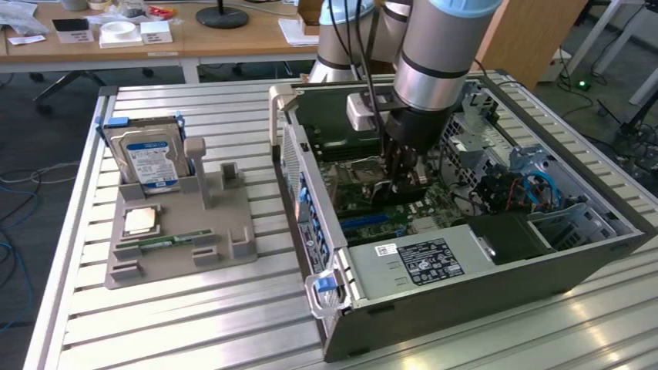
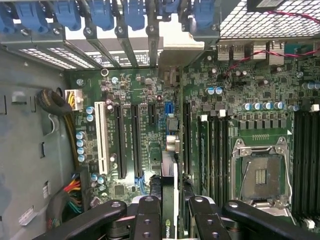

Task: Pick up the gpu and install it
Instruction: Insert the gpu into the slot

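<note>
The gpu [image 2: 170, 172] appears edge-on in the wrist view as a thin dark card with a green logo near my fingers [image 2: 148, 217]. Its silver end bracket reaches toward the case's rear slot openings. My gripper [image 2: 172, 212] is shut on it and holds it upright just over the green motherboard [image 2: 125, 90], in line with the expansion slots [image 2: 136, 142], beside the memory slots. In the exterior view the gripper [image 1: 403, 183] is deep inside the open computer case [image 1: 340, 308], with the gpu [image 1: 409, 193] as a dark shape below it. I cannot tell whether the card's edge touches a slot.
A silver hard drive [image 1: 152, 158], a processor chip [image 1: 141, 221] and a green RAM stick [image 1: 165, 240] sit in a grey holder [image 1: 231, 254] on the slatted table at the exterior view's left. Inside the case are the power supply [image 1: 427, 258], an open processor socket [image 2: 260, 172] and cable bundles [image 2: 72, 192].
</note>
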Motion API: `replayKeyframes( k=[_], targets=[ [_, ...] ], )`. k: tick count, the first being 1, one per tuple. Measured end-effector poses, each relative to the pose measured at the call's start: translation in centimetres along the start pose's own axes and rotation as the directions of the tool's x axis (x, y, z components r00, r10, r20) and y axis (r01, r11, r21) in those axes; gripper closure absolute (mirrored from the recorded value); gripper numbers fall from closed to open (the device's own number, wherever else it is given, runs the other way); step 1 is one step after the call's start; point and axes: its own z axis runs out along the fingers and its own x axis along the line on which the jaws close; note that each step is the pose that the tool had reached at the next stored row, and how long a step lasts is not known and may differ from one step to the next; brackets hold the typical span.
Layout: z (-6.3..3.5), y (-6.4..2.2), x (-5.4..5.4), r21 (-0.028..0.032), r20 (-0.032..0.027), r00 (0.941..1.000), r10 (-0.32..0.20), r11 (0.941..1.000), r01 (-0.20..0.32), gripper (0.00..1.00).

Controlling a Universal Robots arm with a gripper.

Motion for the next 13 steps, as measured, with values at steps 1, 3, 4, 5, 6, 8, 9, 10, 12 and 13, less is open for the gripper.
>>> replayKeyframes(
  k=[1,3,4,5,6,8,9,10,12,13],
  targets=[
    [0.07,0.07,0.01,0.0,0.0,1.0,0.0,1.0,0.0,0.74],
    [0.2,0.24,0.02,0.0,-0.0001,1.0,0.0,1.0,0.0,0.74],
    [0.24,0.33,0.04,0.0,-0.0003,1.0,0.0,1.0,0.0,0.74],
    [0.28,0.4,0.04,-0.0001,-0.0002,1.0,0.0,1.0,0.0,0.74],
    [0.29,0.42,0.04,-0.0001,-0.0002,1.0,0.0,1.0,0.0,0.74],
    [0.3,0.42,0.04,-0.0001,-0.0003,1.0,0.0,1.0,0.0,0.74],
    [0.33,0.48,0.04,0.0,-0.0001,1.0,0.0,1.0,0.0,0.74],
    [0.35,0.55,0.05,0.0,0.0,1.0,0.0,1.0,0.0,0.74],
    [0.39,0.71,0.06,0.0001,0.0,1.0,0.0,1.0,0.0,0.74],
    [0.4,0.76,0.06,-0.0001,-0.0001,1.0,0.0,1.0,0.0,0.74]
  ],
)
